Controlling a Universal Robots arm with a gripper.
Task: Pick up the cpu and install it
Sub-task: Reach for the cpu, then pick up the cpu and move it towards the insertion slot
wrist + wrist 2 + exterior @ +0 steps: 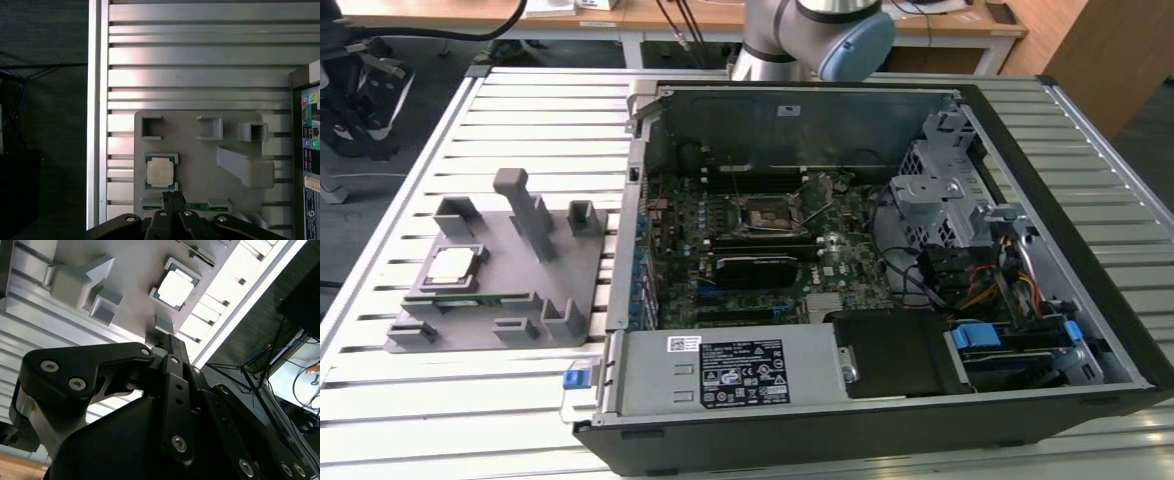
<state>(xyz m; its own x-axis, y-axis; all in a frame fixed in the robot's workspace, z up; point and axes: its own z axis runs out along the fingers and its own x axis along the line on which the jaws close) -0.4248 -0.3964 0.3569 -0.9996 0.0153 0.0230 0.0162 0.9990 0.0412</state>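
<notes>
Flat square cpu [454, 263] [175, 289] [160, 171], shiny silver-grey top, pale rim, seated in square pocket of grey moulded plastic tray [574, 280] [200, 160], black claw [173, 194] [170, 338] pressed together, holding nothing

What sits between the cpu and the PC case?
In the exterior view, grey upright posts stand between the cpu and the PC case.

Silver-grey arm [767, 45], pale blue joint cap [857, 45]; black gripper [170, 196], silver screws [76, 384].
</notes>
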